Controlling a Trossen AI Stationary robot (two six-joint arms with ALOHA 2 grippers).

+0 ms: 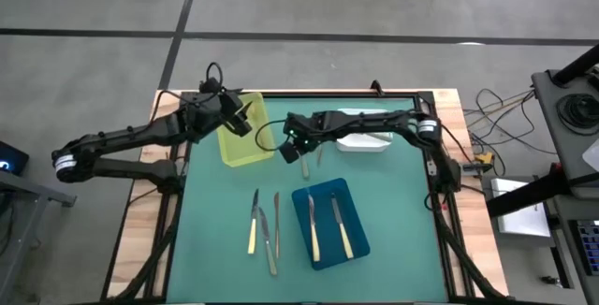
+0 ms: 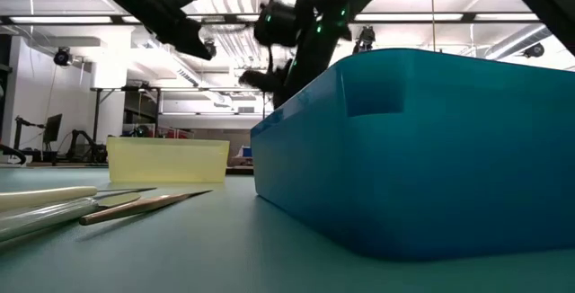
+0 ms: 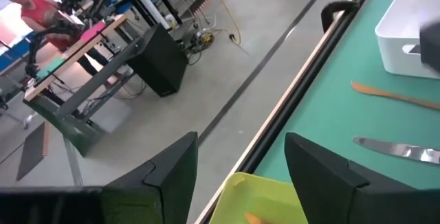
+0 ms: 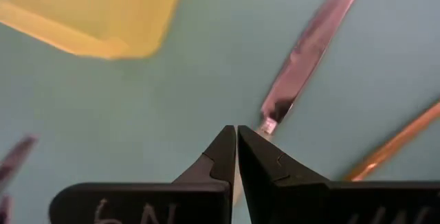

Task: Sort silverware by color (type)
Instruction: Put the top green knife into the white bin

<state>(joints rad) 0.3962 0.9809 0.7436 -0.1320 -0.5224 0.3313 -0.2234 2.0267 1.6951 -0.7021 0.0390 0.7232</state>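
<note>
blue tray near | yellow tray far | silverware left

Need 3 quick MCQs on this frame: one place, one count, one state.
1. The left gripper hangs over:
A blue tray
B yellow tray
C white tray

2. Knives in the blue tray:
A none
B five
C two

3. The right gripper is:
A shut
B wide open
C out of view

Answers:
1 B: the high view puts it at the yellow tray.
2 C: two knives lie side by side inside.
3 A: its fingertips meet in the right wrist view.
</note>
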